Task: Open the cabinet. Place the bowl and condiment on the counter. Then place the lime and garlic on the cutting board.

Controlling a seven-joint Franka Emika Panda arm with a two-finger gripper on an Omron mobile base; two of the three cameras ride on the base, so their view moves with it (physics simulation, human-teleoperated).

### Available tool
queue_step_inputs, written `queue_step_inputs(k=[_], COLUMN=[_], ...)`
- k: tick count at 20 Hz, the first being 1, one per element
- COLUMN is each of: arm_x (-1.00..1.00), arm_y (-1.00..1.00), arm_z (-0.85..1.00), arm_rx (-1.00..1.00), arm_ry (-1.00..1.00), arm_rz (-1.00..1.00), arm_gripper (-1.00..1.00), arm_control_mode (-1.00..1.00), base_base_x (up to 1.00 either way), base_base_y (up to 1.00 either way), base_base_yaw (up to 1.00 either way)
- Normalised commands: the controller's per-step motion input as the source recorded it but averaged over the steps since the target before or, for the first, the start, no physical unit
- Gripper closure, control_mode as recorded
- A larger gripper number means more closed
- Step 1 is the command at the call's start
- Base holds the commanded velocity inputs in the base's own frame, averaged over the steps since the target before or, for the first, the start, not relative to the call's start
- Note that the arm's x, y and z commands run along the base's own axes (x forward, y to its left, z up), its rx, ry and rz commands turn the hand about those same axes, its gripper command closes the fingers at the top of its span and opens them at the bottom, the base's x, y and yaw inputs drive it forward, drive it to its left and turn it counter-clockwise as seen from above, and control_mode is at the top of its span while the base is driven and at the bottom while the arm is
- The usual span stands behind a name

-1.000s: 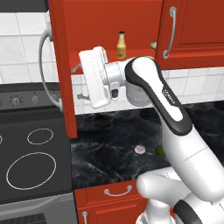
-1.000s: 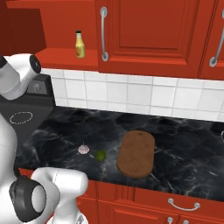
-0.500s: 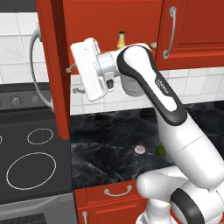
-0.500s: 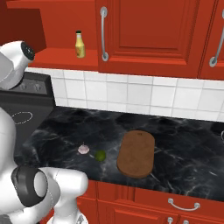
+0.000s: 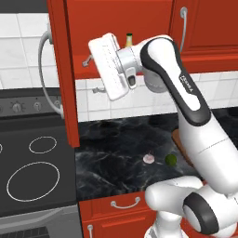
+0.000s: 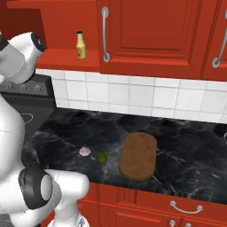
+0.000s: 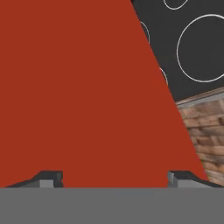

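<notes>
**A:** Cabinet door first, from the left base view. What's different from a second ago?

**B:** The door has swung a little further left and now stands edge-on to us, with its curved handle out over the stovetop. The gripper has lifted and drawn back right, clear of the handle, at about shelf height. The condiment stands upright on the shelf just behind the hand.

**A:** So I'd judge the opening step done?

**B:** Yes, and emptying the shelf comes next. On the counter below, the garlic and lime lie near each other, just as before.

**A:** And the right base view?

**B:** Only the arm at the left edge has moved. The condiment is on the open red shelf at far left. The garlic and lime sit just left of the cutting board, neither touching it. The board lies near the front edge of the counter.

**A:** Hand view?

**B:** The gripper has its tips spread wide with nothing between them. The cabinet panel is close in front of them, and the stovetop rings are far below.

**A:** So the hand is free for the bottle?

**B:** It looks so. It would have to turn from the door towards the shelf.
</notes>
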Motion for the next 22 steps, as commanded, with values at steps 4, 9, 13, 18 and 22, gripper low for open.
queue_step_inputs(k=[4, 9, 13, 18, 22], arm_x=[-0.23, -0.34, -0.45, -0.34, -0.08], arm_y=[-0.66, -0.35, -0.48, -0.73, -0.44], arm_z=[-0.03, -0.05, 0.00, 0.00, -0.01], arm_rx=[0.01, 0.01, 0.00, -0.05, -0.20], arm_ry=[-0.01, -0.05, -0.16, -0.17, -0.23], arm_rz=[0.00, -0.06, 0.00, 0.00, 0.00], arm_gripper=[-1.00, -1.00, -1.00, -1.00, -1.00], arm_control_mode=[-1.00, -1.00, -1.00, -1.00, -1.00], base_base_x=[0.00, 0.00, 0.00, 0.00, 0.00], base_base_y=[0.00, 0.00, 0.00, 0.00, 0.00], base_base_yaw=[0.00, 0.00, 0.00, 0.00, 0.00])
